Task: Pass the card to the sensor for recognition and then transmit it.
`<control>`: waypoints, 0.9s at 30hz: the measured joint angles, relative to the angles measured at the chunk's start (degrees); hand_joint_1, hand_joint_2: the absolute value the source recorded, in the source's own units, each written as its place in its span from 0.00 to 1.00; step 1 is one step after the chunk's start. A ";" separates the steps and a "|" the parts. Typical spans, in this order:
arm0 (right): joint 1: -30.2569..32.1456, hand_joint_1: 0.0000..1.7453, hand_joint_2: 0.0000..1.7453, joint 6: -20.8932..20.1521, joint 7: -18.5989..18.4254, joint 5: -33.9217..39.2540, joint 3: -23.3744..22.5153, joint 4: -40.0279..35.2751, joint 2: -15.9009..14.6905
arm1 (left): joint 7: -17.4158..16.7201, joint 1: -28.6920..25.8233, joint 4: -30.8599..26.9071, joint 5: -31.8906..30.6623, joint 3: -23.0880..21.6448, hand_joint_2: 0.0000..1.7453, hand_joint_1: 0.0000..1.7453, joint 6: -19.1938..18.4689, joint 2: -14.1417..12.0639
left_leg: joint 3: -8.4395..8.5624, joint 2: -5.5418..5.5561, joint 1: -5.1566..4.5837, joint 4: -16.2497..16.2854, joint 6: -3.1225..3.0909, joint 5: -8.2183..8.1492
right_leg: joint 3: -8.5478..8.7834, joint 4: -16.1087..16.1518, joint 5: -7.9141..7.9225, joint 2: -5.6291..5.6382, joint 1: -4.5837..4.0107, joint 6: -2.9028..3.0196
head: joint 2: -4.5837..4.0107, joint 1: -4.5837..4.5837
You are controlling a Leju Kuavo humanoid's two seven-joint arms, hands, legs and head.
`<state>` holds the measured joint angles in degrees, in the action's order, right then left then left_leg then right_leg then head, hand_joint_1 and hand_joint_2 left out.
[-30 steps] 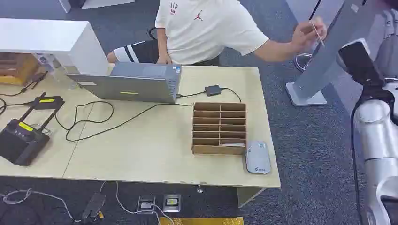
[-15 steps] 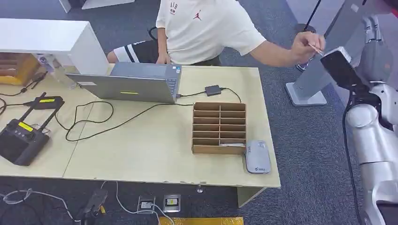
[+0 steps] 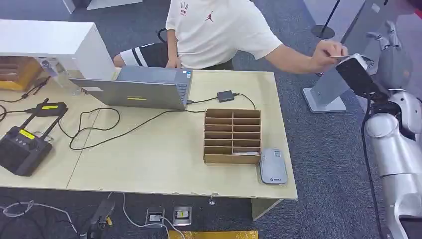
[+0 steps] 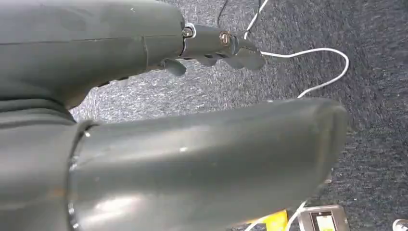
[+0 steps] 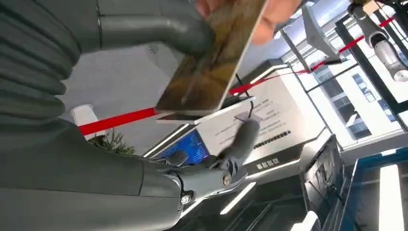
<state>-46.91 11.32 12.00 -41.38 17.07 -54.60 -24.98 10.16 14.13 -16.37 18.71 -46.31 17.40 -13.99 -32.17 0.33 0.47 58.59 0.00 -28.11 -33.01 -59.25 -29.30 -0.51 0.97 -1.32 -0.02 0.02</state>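
While a person's hand (image 3: pixel 326 52) offers the card (image 5: pixel 211 62), the right robot hand (image 5: pixel 192 110) spreads open beside it.

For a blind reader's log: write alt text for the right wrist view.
A person's fingers hold a card against the robot's right hand, whose grey thumb lies on the card's face. Behind them are a red stripe and a blue screen.

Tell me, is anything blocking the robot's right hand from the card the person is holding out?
Nothing visible does. The card lies right against the right hand, its thumb beside one face, while the person's fingers pinch its far edge.
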 joint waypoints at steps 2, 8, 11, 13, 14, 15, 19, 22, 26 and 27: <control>0.00 1.00 1.00 -0.07 0.00 0.04 0.09 0.00 0.00 | -0.04 0.01 0.00 -0.02 -0.04 0.00 0.00 -0.02 -0.02 | 0.00 0.00 0.00 0.00 0.00 0.00 | 0.00 0.00 0.00 0.00 0.00 0.00 | 0.00 -0.02; -0.04 1.00 1.00 -1.35 -0.11 0.07 0.59 0.00 -0.09 | -0.07 0.12 -0.13 -0.02 -0.35 0.00 0.00 -0.40 -0.13 | -0.01 0.00 0.00 0.00 0.00 0.00 | 0.01 0.00 0.00 0.00 0.00 0.00 | 0.00 0.00; -0.02 1.00 1.00 -1.99 -0.46 0.17 0.70 0.00 -0.09 | 0.35 -0.02 -0.15 -0.02 -0.37 0.00 0.00 -0.11 -0.11 | 0.00 -0.01 0.00 0.00 0.00 0.00 | 0.00 0.00 0.00 0.02 0.00 0.00 | 0.00 0.00; -0.01 1.00 1.00 -2.16 -0.61 0.20 0.72 -0.02 -0.11 | 0.59 -0.19 -0.15 -0.02 -0.37 0.00 0.00 -0.02 -0.11 | 0.00 -0.01 0.00 0.00 0.00 0.00 | 0.00 0.00 0.00 0.02 0.00 0.00 | 0.00 -0.02; 0.00 1.00 1.00 -2.30 -0.72 0.17 0.74 -0.02 -0.11 | 0.70 -0.21 -0.15 -0.02 -0.39 0.00 0.00 -0.02 -0.11 | 0.00 -0.01 0.00 0.00 0.00 0.00 | 0.00 0.00 0.00 0.01 0.00 0.00 | 0.00 -0.02; 0.03 1.00 1.00 -2.34 -0.83 0.17 0.74 -0.02 -0.13 | 0.72 -0.21 -0.15 -0.02 -0.39 0.00 0.00 -0.02 -0.11 | 0.00 -0.01 0.00 0.00 0.00 0.00 | 0.00 0.00 0.00 0.00 0.00 0.00 | 0.00 -0.02; 0.16 1.00 1.00 -2.36 -1.03 0.17 0.87 -0.02 -0.24 | 0.74 -0.21 -0.15 -0.02 -0.42 0.00 0.00 -0.11 -0.11 | -0.01 -0.01 0.00 0.00 0.00 0.00 | 0.00 0.00 0.00 0.01 0.00 0.00 | 0.00 -0.02; 0.40 1.00 1.00 -2.82 -1.09 0.17 1.05 -0.13 -0.33 | 0.74 -0.21 -0.15 -0.02 -0.44 0.00 0.00 -0.28 -0.11 | -0.01 -0.01 0.00 0.00 0.00 0.00 | 0.00 0.00 0.00 0.01 0.00 0.00 | 0.00 -0.02; 2.28 1.00 1.00 -6.67 -1.57 0.17 1.60 -1.60 -0.31 | 0.74 -0.24 -0.15 0.18 -0.46 0.00 0.00 -0.72 -0.11 | -0.01 -0.01 0.01 0.00 0.00 0.00 | 0.01 0.01 0.00 -0.01 -0.01 0.00 | 0.00 -0.02; 3.05 1.00 1.00 -7.43 -1.71 0.17 1.71 -2.12 -0.31 | 0.74 -0.27 -0.15 0.18 -0.48 0.00 0.00 -0.85 -0.11 | -0.01 0.00 0.01 0.00 0.00 0.00 | 0.01 0.00 0.00 -0.03 -0.01 0.00 | 0.00 -0.02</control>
<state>-43.86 3.89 10.29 -41.20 18.78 -56.72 -25.29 10.91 13.86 -16.52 18.88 -46.80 16.54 -14.10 -32.18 0.32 0.48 58.58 0.00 -28.12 -33.00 -59.25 -29.30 -0.54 0.96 -1.32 -0.02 0.00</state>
